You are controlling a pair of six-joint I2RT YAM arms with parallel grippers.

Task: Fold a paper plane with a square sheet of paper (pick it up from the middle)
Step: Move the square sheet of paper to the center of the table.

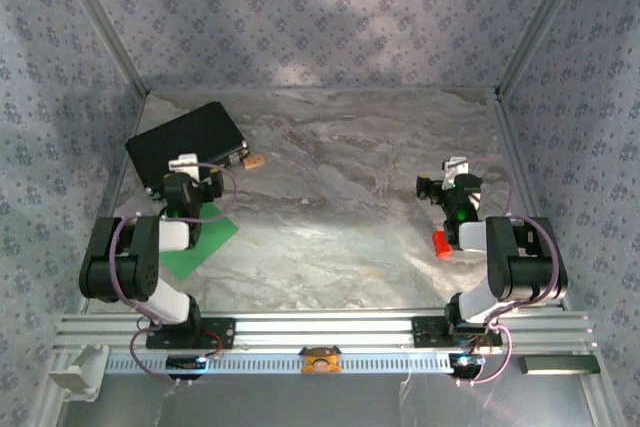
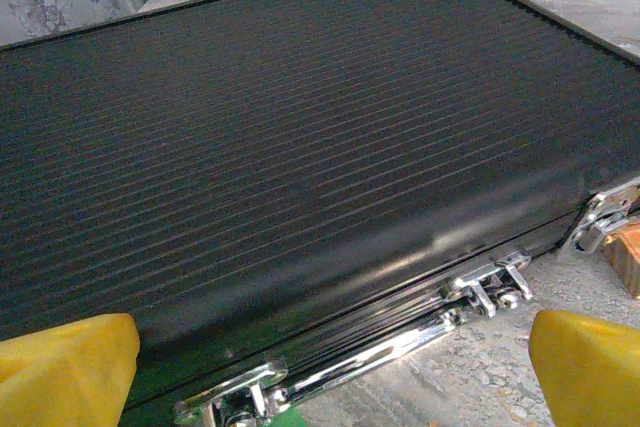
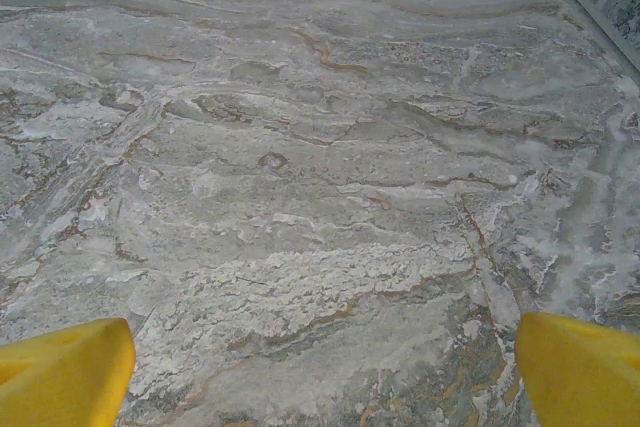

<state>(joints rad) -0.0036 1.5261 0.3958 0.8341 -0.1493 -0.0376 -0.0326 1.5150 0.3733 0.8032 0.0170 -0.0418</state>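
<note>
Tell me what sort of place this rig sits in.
Probably a purpose-built robot test booth, not a home or shop: patterned walls box in a marble-look tabletop, and the left arm and right arm are bolted to an aluminium rail at its near edge.

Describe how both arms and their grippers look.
The left arm and right arm share chunky black joints, white links and looping purplish cables. A green light glows near the right wrist. The left gripper and right gripper have yellow fingertips.
</note>
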